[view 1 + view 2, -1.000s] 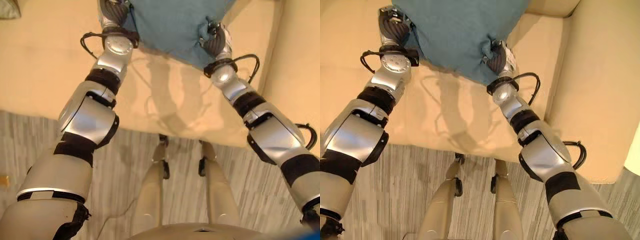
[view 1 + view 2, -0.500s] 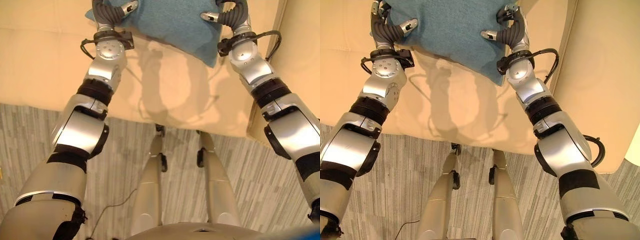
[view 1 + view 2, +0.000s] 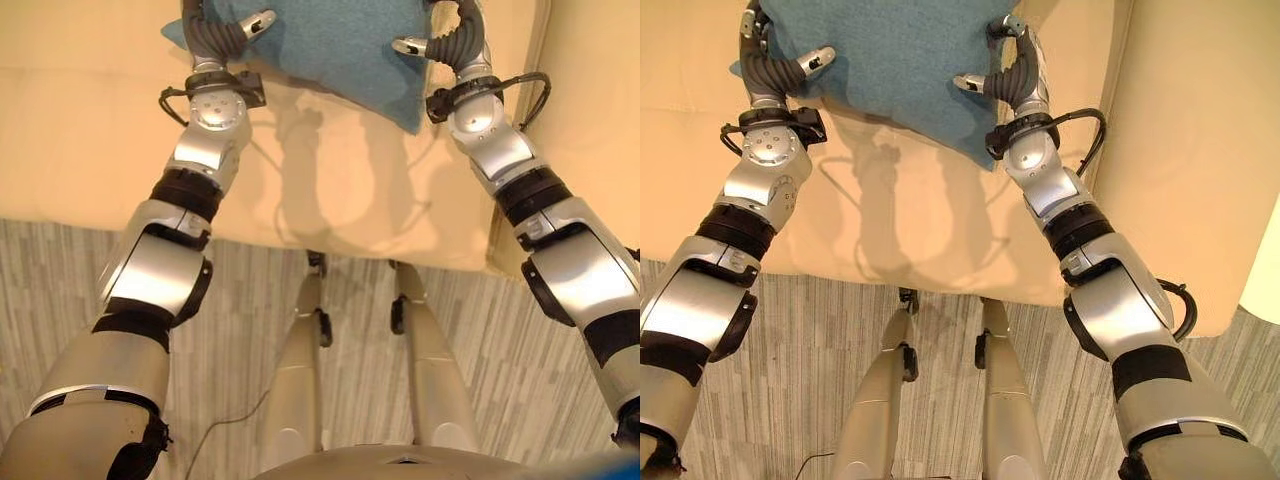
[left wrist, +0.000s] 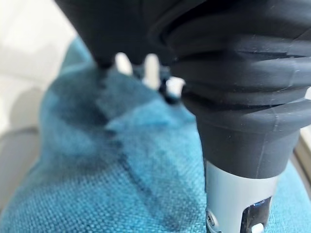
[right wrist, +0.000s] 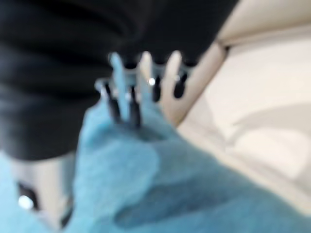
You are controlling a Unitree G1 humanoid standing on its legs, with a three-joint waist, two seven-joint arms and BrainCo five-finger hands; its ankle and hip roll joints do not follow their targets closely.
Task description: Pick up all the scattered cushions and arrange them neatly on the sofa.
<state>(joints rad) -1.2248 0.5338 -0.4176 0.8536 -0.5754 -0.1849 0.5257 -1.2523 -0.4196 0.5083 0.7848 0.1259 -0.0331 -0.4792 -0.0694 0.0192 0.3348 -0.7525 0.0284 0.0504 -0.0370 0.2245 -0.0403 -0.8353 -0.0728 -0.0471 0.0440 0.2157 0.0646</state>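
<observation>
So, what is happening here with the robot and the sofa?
The robot stands before a cream sofa and has both hands open around one blue cushion at its seat. The left hand is open at the cushion's left edge and the right hand at its right edge, thumbs on the near face. The cushion's lower corner is close to the seat; I cannot tell if it touches.

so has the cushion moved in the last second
Yes. The blue cushion, let go by the left hand and right hand, has gone down toward the sofa seat; I cannot tell if its lower corner touches.
</observation>
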